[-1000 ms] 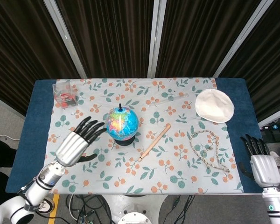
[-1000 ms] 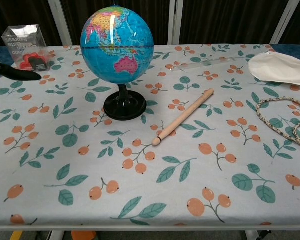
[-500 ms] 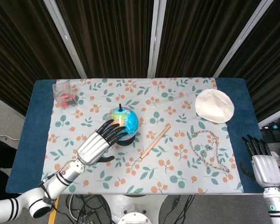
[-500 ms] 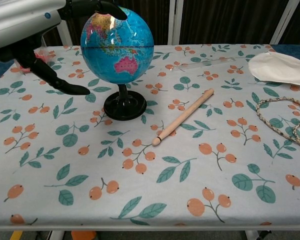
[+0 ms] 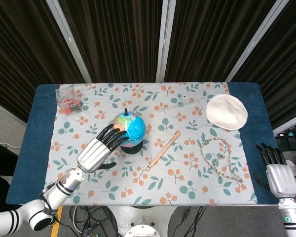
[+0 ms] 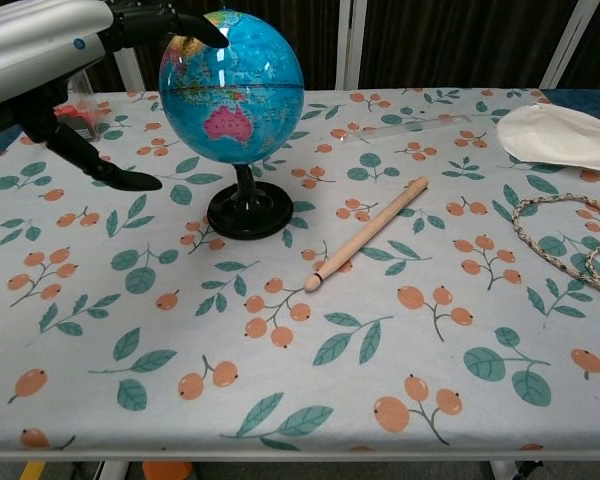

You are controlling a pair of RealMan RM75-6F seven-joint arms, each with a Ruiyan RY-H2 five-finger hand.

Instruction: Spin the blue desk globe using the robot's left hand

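Note:
The blue desk globe (image 5: 129,126) (image 6: 232,88) stands on a black round base (image 6: 248,212) left of the table's middle. My left hand (image 5: 99,148) (image 6: 55,50) reaches in from the left with fingers spread; its black fingertips (image 6: 198,27) touch the globe's upper left side, and the thumb (image 6: 110,172) hangs below, apart from the globe. It holds nothing. My right hand (image 5: 275,170) hovers at the table's front right corner, fingers apart, holding nothing.
A wooden stick (image 5: 164,149) (image 6: 368,232) lies right of the globe. A coiled rope (image 5: 221,158) and a white cloth disc (image 5: 227,111) lie further right. A clear box (image 5: 69,98) with red contents sits at the back left.
The left hand has drawn back slightly to the left with its fingertips on the globe. The globe has turned: its map pattern has shifted left in the chest view. The right hand is unmoved.

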